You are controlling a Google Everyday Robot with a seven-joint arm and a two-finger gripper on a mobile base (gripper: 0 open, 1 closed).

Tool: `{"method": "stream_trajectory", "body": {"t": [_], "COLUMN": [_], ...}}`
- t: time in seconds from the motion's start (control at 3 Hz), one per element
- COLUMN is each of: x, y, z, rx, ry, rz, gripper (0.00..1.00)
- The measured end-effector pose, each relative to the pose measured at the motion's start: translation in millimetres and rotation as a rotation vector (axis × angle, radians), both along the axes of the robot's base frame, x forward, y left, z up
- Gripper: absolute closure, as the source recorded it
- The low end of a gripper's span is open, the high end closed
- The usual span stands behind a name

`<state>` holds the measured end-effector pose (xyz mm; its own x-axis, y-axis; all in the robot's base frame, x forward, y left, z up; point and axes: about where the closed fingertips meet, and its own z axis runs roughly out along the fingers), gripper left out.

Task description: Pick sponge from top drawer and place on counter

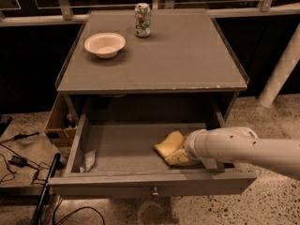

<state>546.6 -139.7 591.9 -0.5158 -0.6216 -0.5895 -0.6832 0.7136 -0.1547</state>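
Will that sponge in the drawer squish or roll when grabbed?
Probably squishy: sponges are usually soft, though this one is hidden by the white arm's pale-yellow gripper fingers in the grey top drawer. Likely light, and a sponge's usual blocky shape shouldn't roll.

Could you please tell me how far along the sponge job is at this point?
Done: the top drawer stands open. In hand: the claw is down inside it, right at the sponge; a grip cannot be confirmed. Left: lifting the sponge out and setting it on the counter.
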Motion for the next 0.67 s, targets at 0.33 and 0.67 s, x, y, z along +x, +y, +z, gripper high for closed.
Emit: {"method": "stream_trajectory", "body": {"t": [0.33,0.67], "x": [-10,-17], "y": [1,5], "z": [13,60], "rx": [-0.015,0.019], "ry": [-0.003,-0.017], "rz": [0.046,0.121], "gripper": [1.0,1.0]}}
